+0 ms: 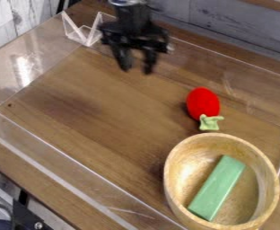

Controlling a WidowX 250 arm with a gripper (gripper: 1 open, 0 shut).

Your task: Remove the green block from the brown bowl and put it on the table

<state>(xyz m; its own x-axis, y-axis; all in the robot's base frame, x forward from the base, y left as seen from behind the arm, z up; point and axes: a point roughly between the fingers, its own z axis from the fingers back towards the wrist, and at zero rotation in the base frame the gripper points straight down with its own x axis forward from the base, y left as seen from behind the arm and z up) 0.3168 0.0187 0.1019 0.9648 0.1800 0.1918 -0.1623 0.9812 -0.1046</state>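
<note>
With the gripper (137,61) spread wide, empty and well apart from the bowl (179,171), in which the block (217,189) lies diagonally, a descent too near the thick rim risks tipping the bowl or striking the nearby strawberry toy (203,103).

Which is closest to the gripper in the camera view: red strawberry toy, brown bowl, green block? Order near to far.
From the gripper, open at the top of the table:
1. Red strawberry toy, below and right of it, on the table.
2. Brown bowl, near rim, lower right corner.
3. Green block, lying inside the bowl, farthest.
</note>
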